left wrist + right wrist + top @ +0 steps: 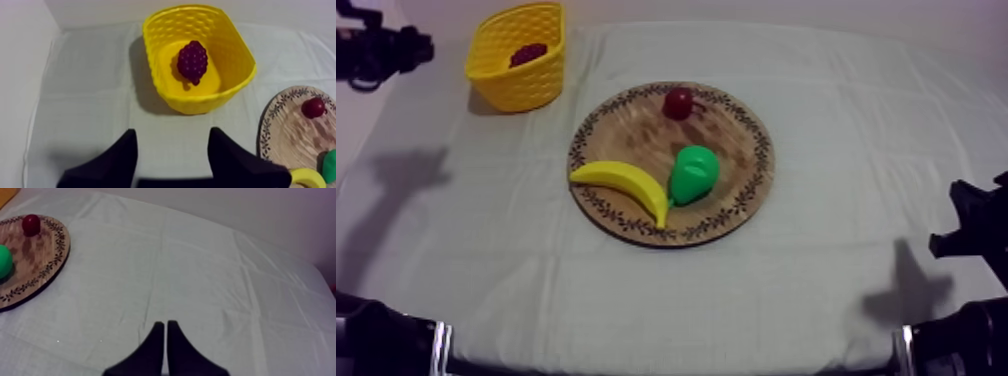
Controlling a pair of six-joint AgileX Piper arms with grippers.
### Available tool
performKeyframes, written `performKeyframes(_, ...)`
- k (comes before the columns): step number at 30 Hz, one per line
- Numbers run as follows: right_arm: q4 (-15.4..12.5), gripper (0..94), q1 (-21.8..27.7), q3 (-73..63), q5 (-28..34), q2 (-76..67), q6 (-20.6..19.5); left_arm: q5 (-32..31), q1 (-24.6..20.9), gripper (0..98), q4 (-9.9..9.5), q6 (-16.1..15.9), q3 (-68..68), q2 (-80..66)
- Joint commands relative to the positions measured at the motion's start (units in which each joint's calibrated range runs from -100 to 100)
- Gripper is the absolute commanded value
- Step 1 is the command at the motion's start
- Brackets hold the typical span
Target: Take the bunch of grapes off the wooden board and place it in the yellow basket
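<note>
Table, cloth-covered, carries yellow basket just ahead of left tool, which is spread wide and empty, with bunch of grapes inside it; right tool is closed to an empty wedge.

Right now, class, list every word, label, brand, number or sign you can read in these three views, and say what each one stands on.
There are none to read.
The wooden board has a patterned rim, but that is ornament, not letters.
The yellow basket, the bunch of grapes inside it, the banana, pear, small red fruit and cloth show no writing.
</note>
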Motion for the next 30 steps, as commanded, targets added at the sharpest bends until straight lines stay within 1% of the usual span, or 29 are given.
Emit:
performKeyframes(1, 0.0, 0.5, 0.0, 0.0, 0.0, 0.0, 0.0, -0.8, 0.0, 50.9, 0.05, -0.1, 9.6, -8.4)
performKeyframes(8, 0.0, 0.5, 0.0, 0.0, 0.0, 0.0, 0.0, -1.9, -0.3, 46.4, 0.13, 0.3, 23.5, -21.2)
performKeyframes(12, 0.0, 0.5, 0.0, 0.0, 0.0, 0.0, 0.0, -2.0, -0.5, 43.5, 0.20, 0.0, 29.6, -28.5)
performKeyframes(19, 0.0, 0.5, 0.0, 0.0, 0.0, 0.0, 0.0, -1.7, 0.5, 30.8, 0.22, -0.4, 38.8, -40.1)
performKeyframes(25, 0.0, 0.5, 0.0, 0.0, 0.0, 0.0, 0.0, 1.0, 0.4, 15.6, 0.27, -1.0, 43.7, -50.3)
performKeyframes(30, 0.0, 0.5, 0.0, 0.0, 0.0, 0.0, 0.0, 3.8, 1.1, 9.3, 0.09, -1.2, 45.6, -57.9)
